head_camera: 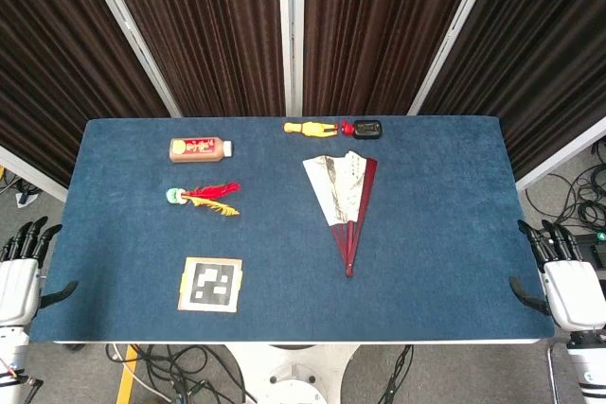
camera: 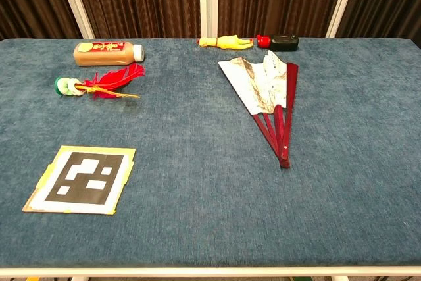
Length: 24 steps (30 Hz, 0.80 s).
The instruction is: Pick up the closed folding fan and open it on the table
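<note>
Flanking the table (head_camera: pixel 445 281), both hands (head_camera: pixel 19 281) (head_camera: pixel 568 286) open.

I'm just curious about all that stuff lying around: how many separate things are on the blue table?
6: a partly open fan right of centre, a bottle and feathered toy on the left, a marker card near the front, a yellow toy and black object at the back.

No text could be read with certainty. The bottle (camera: pixel 108 52), lying far forward of the left hand (head_camera: pixel 19 281), carried a red label with small gold characters, too small to make out. The card (camera: pixel 84 179) on the worktop (camera: pixel 197 215) showed a black-and-white square marker pattern, without letters or numbers.
</note>
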### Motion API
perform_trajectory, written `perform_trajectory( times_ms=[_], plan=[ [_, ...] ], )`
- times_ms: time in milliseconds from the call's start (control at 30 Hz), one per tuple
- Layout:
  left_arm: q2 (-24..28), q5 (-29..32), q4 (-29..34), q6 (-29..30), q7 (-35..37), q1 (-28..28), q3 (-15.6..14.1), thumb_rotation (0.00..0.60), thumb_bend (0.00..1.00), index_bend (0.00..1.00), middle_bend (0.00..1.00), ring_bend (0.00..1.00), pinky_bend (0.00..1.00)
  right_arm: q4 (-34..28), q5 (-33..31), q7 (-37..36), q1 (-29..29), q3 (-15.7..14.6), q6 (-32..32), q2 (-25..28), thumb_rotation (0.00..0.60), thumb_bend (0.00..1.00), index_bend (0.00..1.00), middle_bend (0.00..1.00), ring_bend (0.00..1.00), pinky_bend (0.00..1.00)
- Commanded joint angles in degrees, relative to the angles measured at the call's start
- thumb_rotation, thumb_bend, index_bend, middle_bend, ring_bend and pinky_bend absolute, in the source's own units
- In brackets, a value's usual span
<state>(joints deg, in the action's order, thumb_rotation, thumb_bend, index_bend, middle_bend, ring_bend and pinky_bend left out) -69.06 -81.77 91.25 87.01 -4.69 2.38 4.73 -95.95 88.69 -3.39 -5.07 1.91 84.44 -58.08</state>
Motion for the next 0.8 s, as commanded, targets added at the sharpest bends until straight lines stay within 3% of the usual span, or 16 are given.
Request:
perform_trajectory(
  times_ms=[33, 433, 600, 667, 800],
  plan=[
    [0.09, 0.2, 0.12, -0.22, -0.11, 0.01, -0.1, 0.6, 0.0, 0.22, 0.19, 0.1, 0.17, 0.15, 0.04, -0.13, 0.12, -0.17, -0.03, -0.1, 0.6, 0.23, 0.0, 0.17, 0.0, 0.0],
    [-0.09, 0.77, 0.21, 0.26, 0.56, -0.79, -0.59, 0.6, 0.0, 0.22, 0.18, 0.1, 0.17, 0.16, 2.32, -0.71, -2.65, 0.37, -2.66, -0.32, 0.6, 0.23, 0.0, 0.17, 0.0, 0.0],
    [-0.44, 0.32, -0.15, 0.37, 1.04, -0.74, -0.71, 0.6, 0.0, 0.22, 0.18, 0.1, 0.17, 1.22, 3.86, -1.58, -10.19, 1.65, -12.28, -1.83, 0.6, 0.21, 0.04, 0.19, 0.0, 0.0],
    [-0.48, 0.25, -0.22, 0.51, 1.27, -0.81, -0.72, 0.6, 0.0, 0.22, 0.19, 0.1, 0.17, 3.15, 3.68, -1.24, -14.03, 2.98, -16.46, -4.37, 0.6, 0.12, 0.11, 0.23, 0.0, 0.0],
    [-0.62, 0.48, -0.56, 0.79, 1.8, -1.27, -0.92, 0.6, 0.0, 0.22, 0.19, 0.1, 0.17, 9.09, 1.22, -1.81, -21.34, 5.03, -25.84, -10.62, 0.6, 0.06, 0.23, 0.28, 0.0, 0.01]
  ],
)
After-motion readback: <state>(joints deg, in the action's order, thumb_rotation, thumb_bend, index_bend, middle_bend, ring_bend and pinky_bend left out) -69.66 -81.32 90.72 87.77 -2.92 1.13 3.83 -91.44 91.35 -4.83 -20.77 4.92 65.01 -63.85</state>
